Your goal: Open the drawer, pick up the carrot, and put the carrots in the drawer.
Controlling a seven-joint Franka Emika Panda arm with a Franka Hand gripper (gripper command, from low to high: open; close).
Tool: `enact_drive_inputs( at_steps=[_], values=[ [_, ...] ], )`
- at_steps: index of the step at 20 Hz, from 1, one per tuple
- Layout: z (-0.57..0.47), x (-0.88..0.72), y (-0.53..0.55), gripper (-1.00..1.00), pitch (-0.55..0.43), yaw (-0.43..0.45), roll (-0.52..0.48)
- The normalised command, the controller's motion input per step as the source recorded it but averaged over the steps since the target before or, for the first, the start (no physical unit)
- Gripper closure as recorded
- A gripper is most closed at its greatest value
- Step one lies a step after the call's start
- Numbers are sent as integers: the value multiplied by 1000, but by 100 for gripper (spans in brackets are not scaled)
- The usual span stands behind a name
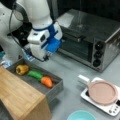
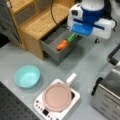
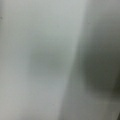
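Observation:
The dark-grey drawer (image 1: 57,89) (image 2: 58,56) stands pulled out of the bamboo-topped cabinet (image 1: 20,97) (image 2: 42,21). The small orange carrot (image 1: 46,81) (image 2: 62,45) lies inside it, at the end nearest the drawer's front, touching a green vegetable (image 1: 35,74) (image 2: 71,37). A yellow-orange pepper (image 1: 22,69) sits further back in the drawer. My gripper (image 1: 45,59) (image 2: 84,28) hangs above the drawer's far side, clear of the carrot, with nothing seen in it. The wrist view shows only a blurred grey surface.
A steel toaster oven (image 1: 90,40) (image 2: 110,96) stands beyond the drawer. A white hotplate carrying a pink pan (image 1: 102,92) (image 2: 57,97) and a teal bowl (image 1: 81,116) (image 2: 27,76) sit on the grey table in front of the drawer.

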Motion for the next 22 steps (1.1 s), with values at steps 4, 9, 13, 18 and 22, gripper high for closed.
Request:
enact_drive_inputs(
  at_steps=[4, 9, 13, 18, 22],
  values=[
    [3, 274, 3, -100, 166, -266, 212],
    [24, 217, -60, -100, 140, -199, 146],
    [27, 146, -63, -100, 109, -162, 119],
    [7, 94, 6, -100, 94, -155, 67],
    [-69, 66, 32, -100, 41, -146, 29]
  ],
)
